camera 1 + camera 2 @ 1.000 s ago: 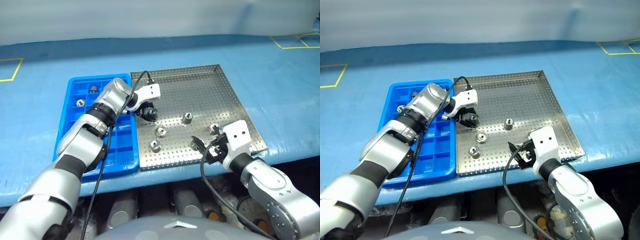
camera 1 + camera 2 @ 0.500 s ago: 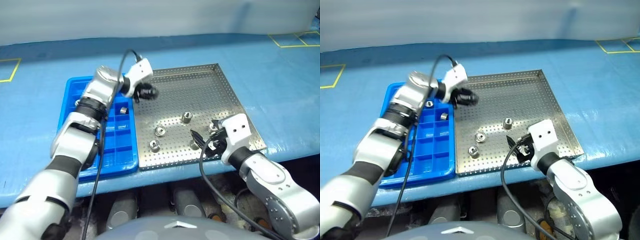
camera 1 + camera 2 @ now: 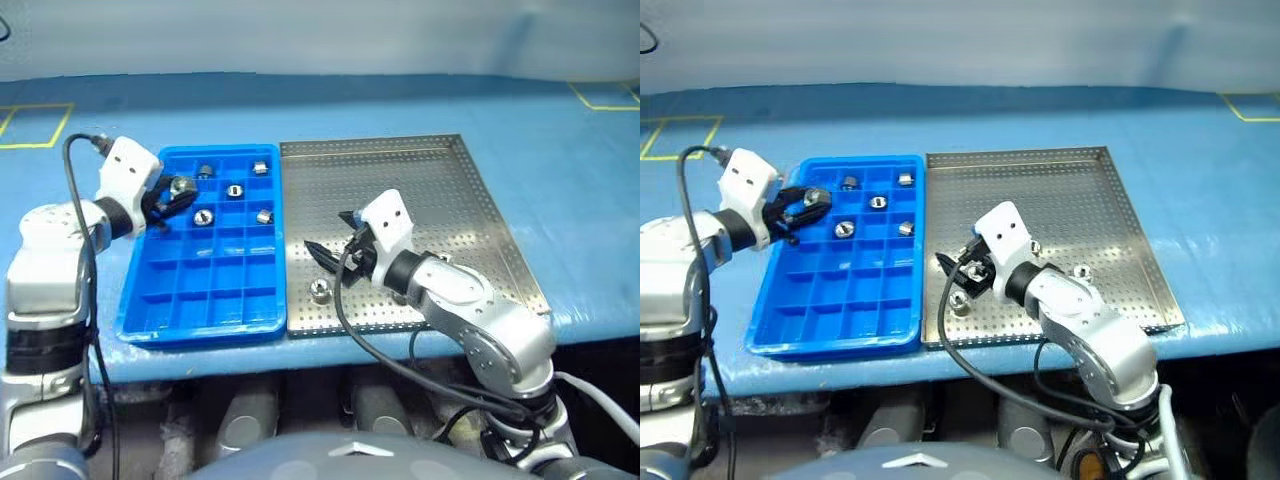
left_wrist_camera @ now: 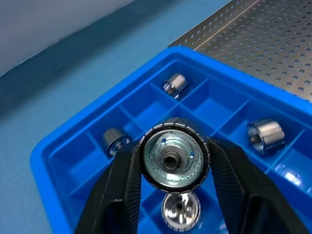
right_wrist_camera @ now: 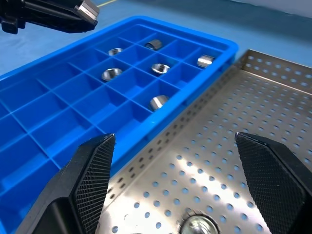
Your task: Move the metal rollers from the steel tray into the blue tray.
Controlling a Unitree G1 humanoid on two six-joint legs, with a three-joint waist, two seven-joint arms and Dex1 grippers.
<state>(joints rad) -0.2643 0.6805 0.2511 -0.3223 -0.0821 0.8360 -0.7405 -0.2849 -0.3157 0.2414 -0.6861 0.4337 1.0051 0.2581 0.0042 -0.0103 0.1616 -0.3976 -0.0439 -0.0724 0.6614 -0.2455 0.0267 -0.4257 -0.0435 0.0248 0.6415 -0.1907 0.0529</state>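
My left gripper [image 4: 174, 163] has swung over the blue tray [image 3: 150, 322], clamping a roller [image 4: 174, 160]; right gripper [image 5: 175, 161] gapes empty above the steel tray [image 3: 480, 190].

A blue tray [image 3: 790, 322] lies beside a steel tray [image 3: 1090, 190] on a blue table [image 3: 1200, 160]. At 9 o'clock, the left gripper [image 3: 810, 202] grips a roller [image 3: 816, 197] over the blue tray, where 6 rollers [image 3: 844, 229] sit. Centre frame, the right gripper [image 3: 958, 262] stands open above another roller [image 3: 958, 299] on the steel tray.
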